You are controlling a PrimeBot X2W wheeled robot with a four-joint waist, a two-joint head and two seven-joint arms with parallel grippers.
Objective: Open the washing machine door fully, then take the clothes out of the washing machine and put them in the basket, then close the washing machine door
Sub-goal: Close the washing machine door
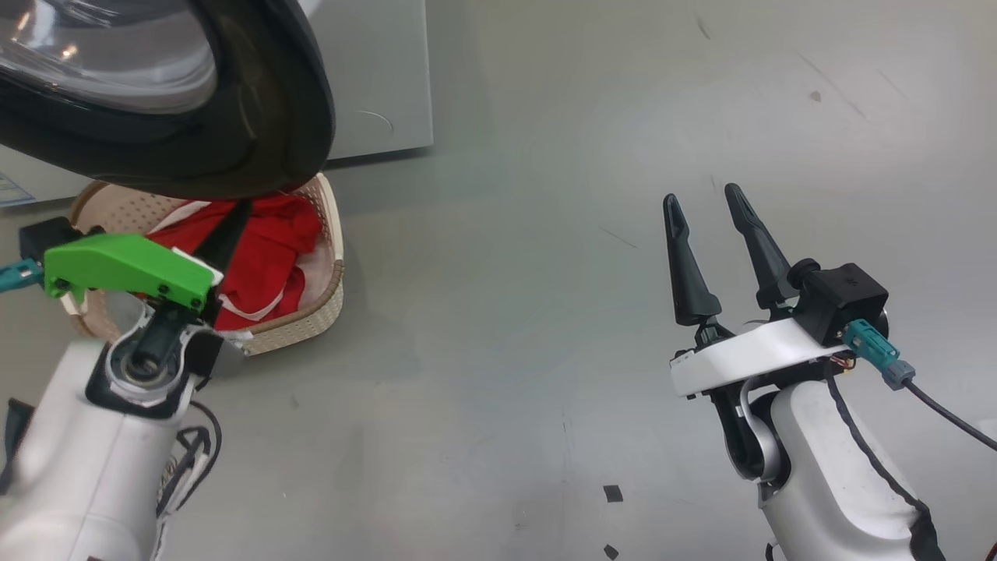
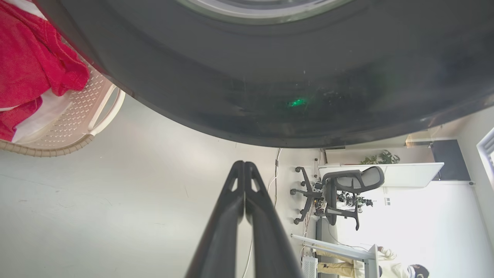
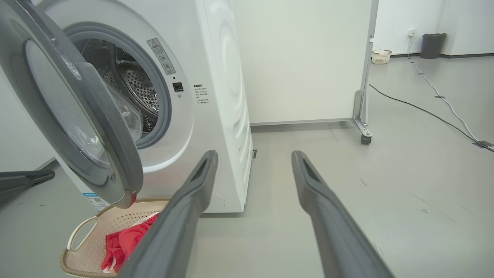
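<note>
Washing machine door [image 1: 257,117], round, glossy black-rimmed with bulging clear glass, is hanging open just beside the left hand [image 2: 244,166], whose fingers are pressing together on nothing. The right hand [image 1: 702,195] is gaping wide and holding nothing. Soft red white-trimmed clothes [image 1: 265,249] are lying in the perforated cream plastic basket [image 1: 331,288] below the door, so closing the door is looking like the only step left.

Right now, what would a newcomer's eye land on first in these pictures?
The glossy black washing machine door looms at the head view's upper left, open above the basket. Bright red clothes lie in that basket, before the white washing machine. The left gripper is shut, close to the door's rim; the right gripper stands open over the floor.
</note>
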